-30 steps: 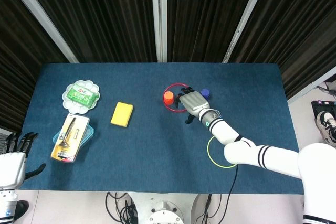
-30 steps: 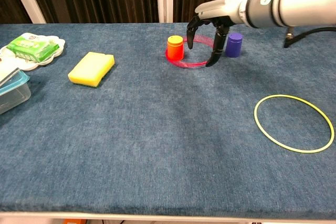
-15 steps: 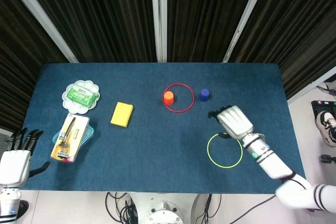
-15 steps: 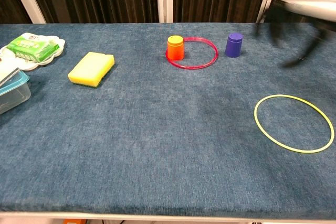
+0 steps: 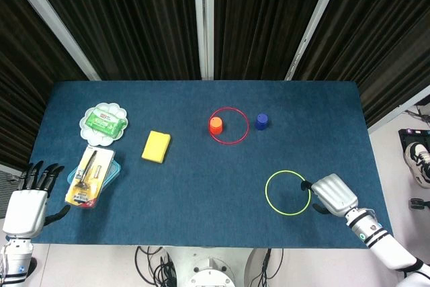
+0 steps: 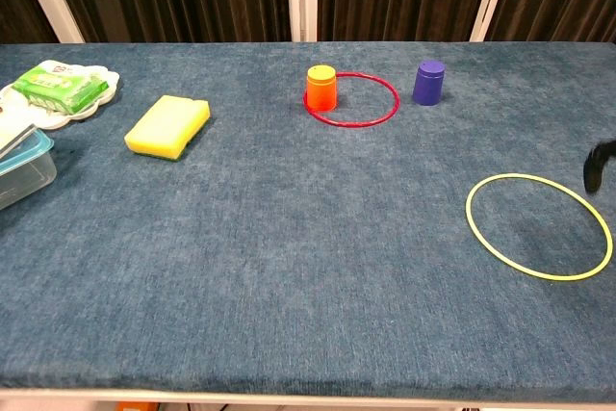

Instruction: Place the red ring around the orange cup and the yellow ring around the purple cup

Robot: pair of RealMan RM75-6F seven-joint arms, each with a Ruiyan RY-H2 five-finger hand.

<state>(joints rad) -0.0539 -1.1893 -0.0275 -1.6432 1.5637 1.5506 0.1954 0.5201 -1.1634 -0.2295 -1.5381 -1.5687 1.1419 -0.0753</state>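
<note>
Head view: the red ring (image 5: pixel 229 125) is seen lying flat on the desk (image 5: pixel 201 186) around the orange cup (image 5: pixel 216 124), which stands against the ring's 9 o'clock side. The purple cup (image 5: pixel 261 121) stands apart at 3 o'clock of that ring. The yellow ring (image 5: pixel 287 193) lies flat toward the near right of the desk, nothing inside it.

The right robot hand (image 5: pixel 332 195) is placed just at 3 o'clock of the yellow ring, holding nothing; whether its fingers are spread or curled cannot be told (only a dark fingertip shows in the chest view). The left robot hand (image 5: pixel 27 203) is held off the desk's left edge, fingers spread and empty.

The yellow ring is judged thin, light, fairly stiff and likely to slide on the cloth; a pinch on its 3 o'clock rim seems best.

Bare cloth lies between the yellow ring and the purple cup. The desk's near edge is close to the ring at 6 o'clock.
</note>
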